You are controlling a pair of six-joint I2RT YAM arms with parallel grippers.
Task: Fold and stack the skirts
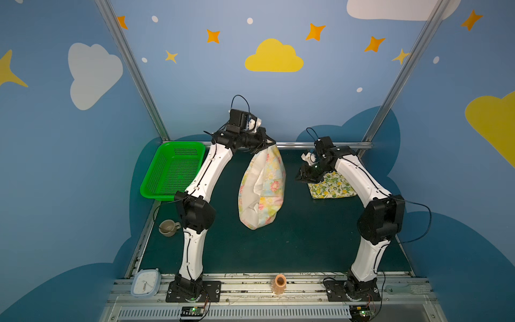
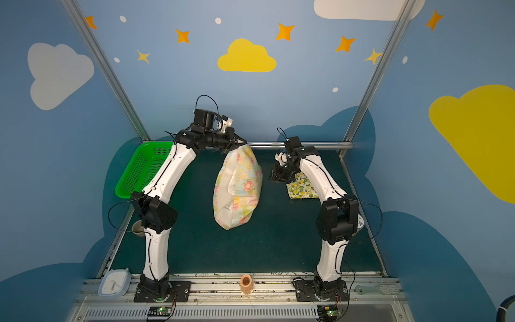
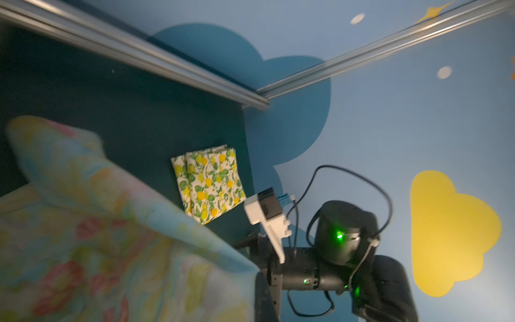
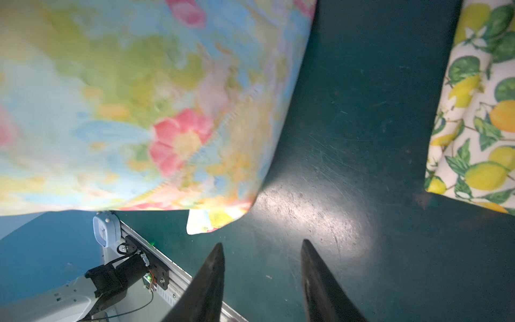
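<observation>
The pale yellow skirt with pink flowers point(image 1: 262, 186) point(image 2: 239, 189) hangs from one pinched point at its top, held high near the back rail. My left gripper point(image 1: 271, 143) point(image 2: 242, 143) point(image 3: 259, 274) is shut on that point. The skirt fills the lower left of the left wrist view as a blur point(image 3: 97, 237). The lemon skirt point(image 1: 331, 186) point(image 2: 302, 189) point(image 3: 209, 184) lies folded flat on the table at the back right. My right gripper point(image 1: 299, 177) point(image 2: 271, 177) point(image 4: 263, 244) hovers open just left of it, with only bare table between its fingers. The flowered skirt point(image 4: 139, 97) and lemon skirt point(image 4: 479, 111) flank it.
A green perforated basket point(image 1: 174, 170) point(image 2: 142, 170) stands at the back left. A small cup point(image 1: 168, 227) sits by the left edge. A pale blue clock point(image 1: 145, 282) and an orange vase point(image 1: 279, 283) rest on the front rail. A pale tool point(image 1: 404, 288) lies at the front right.
</observation>
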